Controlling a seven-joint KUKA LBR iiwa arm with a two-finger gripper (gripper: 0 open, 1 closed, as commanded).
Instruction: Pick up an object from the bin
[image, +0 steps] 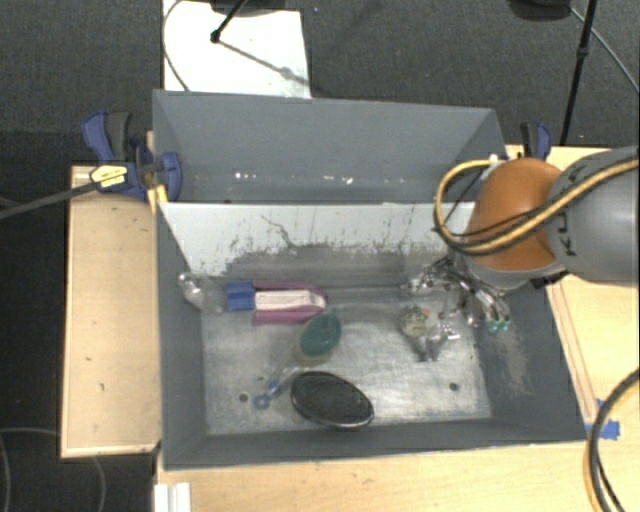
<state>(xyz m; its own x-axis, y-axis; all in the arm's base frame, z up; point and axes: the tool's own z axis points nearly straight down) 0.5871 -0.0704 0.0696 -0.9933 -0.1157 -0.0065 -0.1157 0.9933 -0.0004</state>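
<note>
Black oval object (332, 399) lies lengthwise left-right, left of gripper (431, 338).

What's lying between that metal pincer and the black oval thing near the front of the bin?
Nothing: in the camera view, only bare scuffed bin floor separates the pincer from the black oval thing.

In the bin (300, 150), a tube (285, 302) lies behind a brush (332, 400), both left of the pincer (435, 340).
</note>
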